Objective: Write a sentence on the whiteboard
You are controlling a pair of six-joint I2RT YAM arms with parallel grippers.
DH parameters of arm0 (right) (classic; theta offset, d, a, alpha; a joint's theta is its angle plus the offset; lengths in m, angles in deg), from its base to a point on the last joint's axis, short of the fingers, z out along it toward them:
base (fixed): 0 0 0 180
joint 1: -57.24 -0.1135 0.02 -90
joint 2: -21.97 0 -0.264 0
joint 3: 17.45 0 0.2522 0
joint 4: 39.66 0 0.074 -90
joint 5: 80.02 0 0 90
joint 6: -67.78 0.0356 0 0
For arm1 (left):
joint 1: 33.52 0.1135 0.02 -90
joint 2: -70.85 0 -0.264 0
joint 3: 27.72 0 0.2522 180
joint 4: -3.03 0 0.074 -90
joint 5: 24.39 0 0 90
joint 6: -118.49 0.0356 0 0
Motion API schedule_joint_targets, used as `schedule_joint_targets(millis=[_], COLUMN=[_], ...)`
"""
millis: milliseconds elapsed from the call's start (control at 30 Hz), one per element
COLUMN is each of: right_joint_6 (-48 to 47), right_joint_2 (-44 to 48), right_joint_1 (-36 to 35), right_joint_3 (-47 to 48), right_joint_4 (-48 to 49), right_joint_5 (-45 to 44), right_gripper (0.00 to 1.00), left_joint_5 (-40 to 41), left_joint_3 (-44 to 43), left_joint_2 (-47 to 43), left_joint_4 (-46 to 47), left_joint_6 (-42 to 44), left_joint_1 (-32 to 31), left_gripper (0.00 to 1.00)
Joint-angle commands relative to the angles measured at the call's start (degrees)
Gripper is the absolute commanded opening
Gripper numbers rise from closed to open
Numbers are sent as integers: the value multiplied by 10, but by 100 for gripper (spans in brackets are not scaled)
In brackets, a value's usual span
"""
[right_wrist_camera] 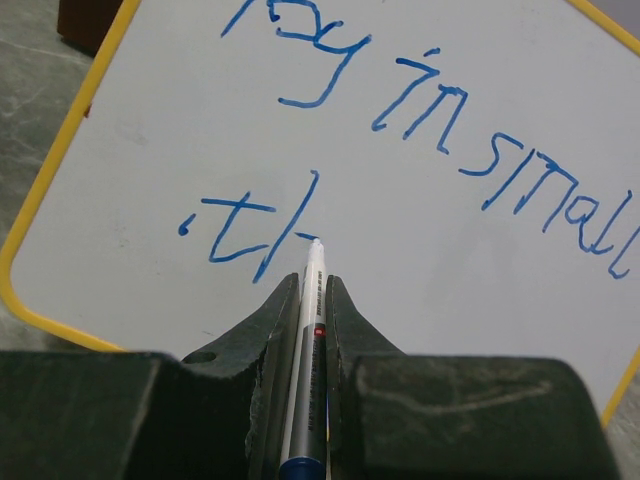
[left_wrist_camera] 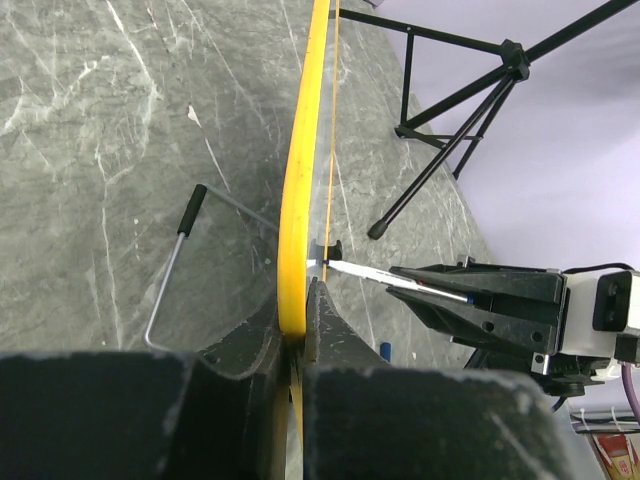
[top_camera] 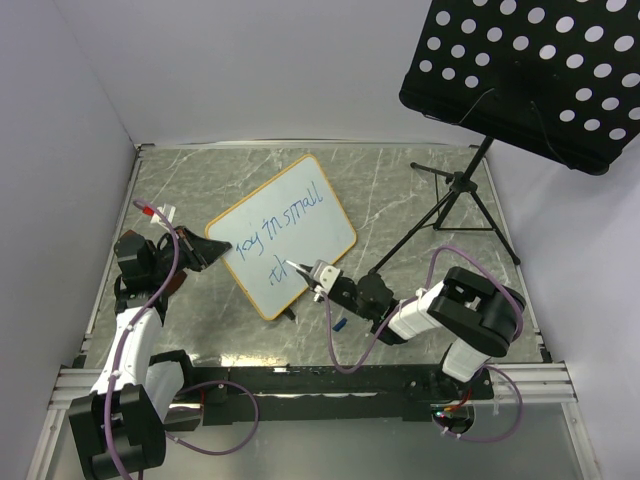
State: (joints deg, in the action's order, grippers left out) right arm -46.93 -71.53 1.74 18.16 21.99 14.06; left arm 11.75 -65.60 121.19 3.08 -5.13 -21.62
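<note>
The whiteboard (top_camera: 285, 232) stands tilted mid-table, white with a tan-orange frame. My left gripper (top_camera: 218, 250) is shut on its left edge; in the left wrist view the yellow frame (left_wrist_camera: 297, 200) runs up from between my jaws. Blue writing (right_wrist_camera: 400, 100) reads "joy in small", with ". th" begun on the second line (right_wrist_camera: 250, 225). My right gripper (top_camera: 318, 275) is shut on a white marker (right_wrist_camera: 312, 300), its tip touching the board at the "h" stroke. The marker also shows in the left wrist view (left_wrist_camera: 400, 280).
A black perforated music stand (top_camera: 530, 70) on a tripod (top_camera: 460, 200) rises at the back right. A small blue pen cap (top_camera: 341, 323) lies on the table below my right gripper. A bent wire foot (left_wrist_camera: 185, 250) rests behind the board.
</note>
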Motion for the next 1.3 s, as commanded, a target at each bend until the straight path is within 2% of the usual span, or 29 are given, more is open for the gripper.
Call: schedule_joint_targets(millis=[0,767,1267], right_joint_6=[13,17,7], right_joint_2=[-6,12,31], right_joint_1=[9,12,22], right_joint_3=[16,-39,-33], right_joint_4=[100,90,83], right_joint_5=[-3,56,5], right_gripper=[0,0,0], left_joint_5=[-19,-19,-19], left_joint_3=[-8,-8,-8], left_joint_2=[-5,-7,-8], left_joint_4=[-9,-9,-8], left_joint_6=[52,51,50], left_joint_1=[-7,-7,-7], left_gripper=[1,1,1])
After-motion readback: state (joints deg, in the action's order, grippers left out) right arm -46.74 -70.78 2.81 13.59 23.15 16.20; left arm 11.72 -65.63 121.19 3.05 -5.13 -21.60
